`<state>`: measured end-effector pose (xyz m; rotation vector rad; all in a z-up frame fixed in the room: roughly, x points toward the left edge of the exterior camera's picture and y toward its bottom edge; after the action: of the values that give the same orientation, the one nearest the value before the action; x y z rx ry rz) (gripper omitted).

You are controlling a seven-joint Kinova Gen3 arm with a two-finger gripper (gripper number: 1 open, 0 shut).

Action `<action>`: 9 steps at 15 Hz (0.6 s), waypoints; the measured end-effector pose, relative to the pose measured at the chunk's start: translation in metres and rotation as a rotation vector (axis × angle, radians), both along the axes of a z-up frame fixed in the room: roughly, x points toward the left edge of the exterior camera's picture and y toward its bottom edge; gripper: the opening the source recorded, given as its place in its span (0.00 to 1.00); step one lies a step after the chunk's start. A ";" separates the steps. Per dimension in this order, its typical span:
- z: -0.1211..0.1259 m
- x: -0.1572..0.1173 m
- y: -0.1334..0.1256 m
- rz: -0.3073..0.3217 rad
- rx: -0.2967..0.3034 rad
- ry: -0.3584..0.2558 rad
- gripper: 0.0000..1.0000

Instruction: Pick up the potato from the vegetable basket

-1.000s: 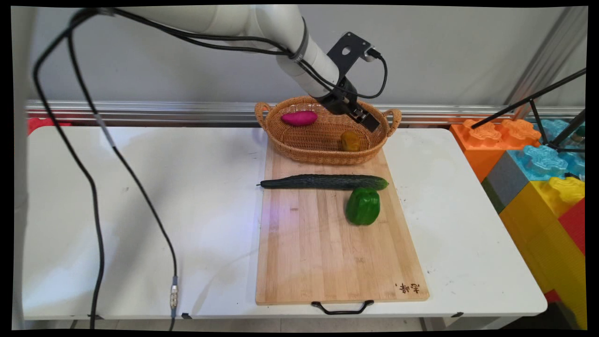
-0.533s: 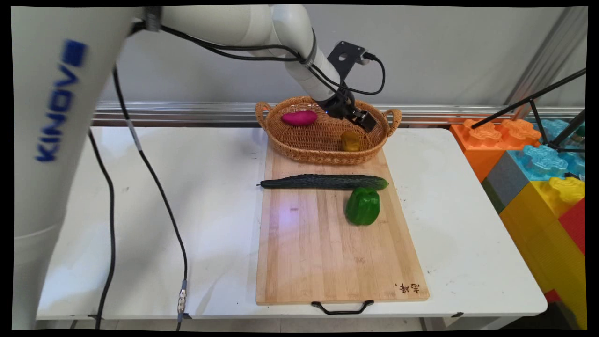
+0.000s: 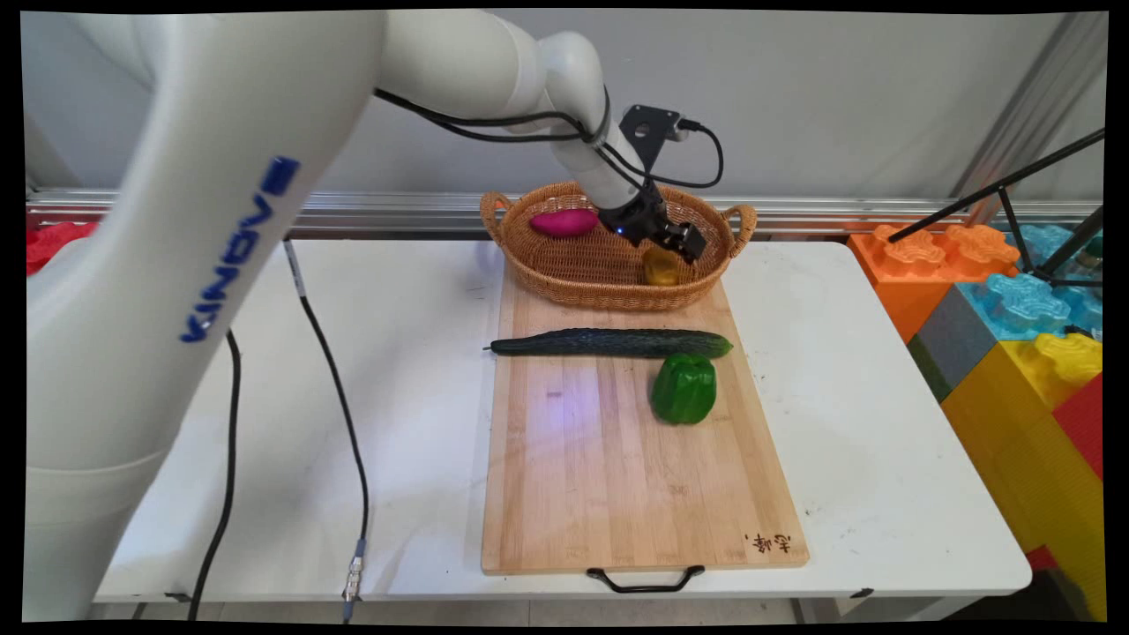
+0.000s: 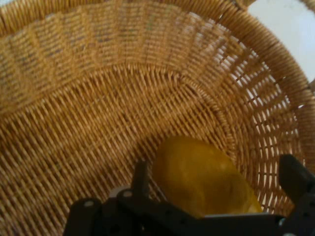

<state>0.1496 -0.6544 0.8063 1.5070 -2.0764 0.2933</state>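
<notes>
Arm reaches right, angled down; hand (image 3: 690,245) spread wide.

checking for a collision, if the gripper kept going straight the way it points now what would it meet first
Most likely the yellow vegetable in the wicker basket: it lies between the open gripper's fingers. How close it is, I cannot tell.

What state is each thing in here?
end effector: open, fingers either side of the yellow pepper
yellow pepper: lying in the basket
basket: upright on the board's far end
sweet potato: in the basket
cucumber: flat on the cutting board
green pepper: on the board
</notes>
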 end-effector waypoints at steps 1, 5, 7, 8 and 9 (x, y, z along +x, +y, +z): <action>-0.003 -0.001 -0.001 0.011 0.009 0.002 1.00; -0.011 -0.002 -0.003 0.043 0.037 0.006 1.00; -0.015 -0.004 -0.004 0.049 0.048 0.002 1.00; -0.017 -0.004 -0.004 0.047 0.050 -0.001 1.00; -0.018 -0.005 -0.004 0.041 0.050 -0.008 1.00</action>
<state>0.1451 -0.6587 0.7885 1.5821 -2.0749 0.2647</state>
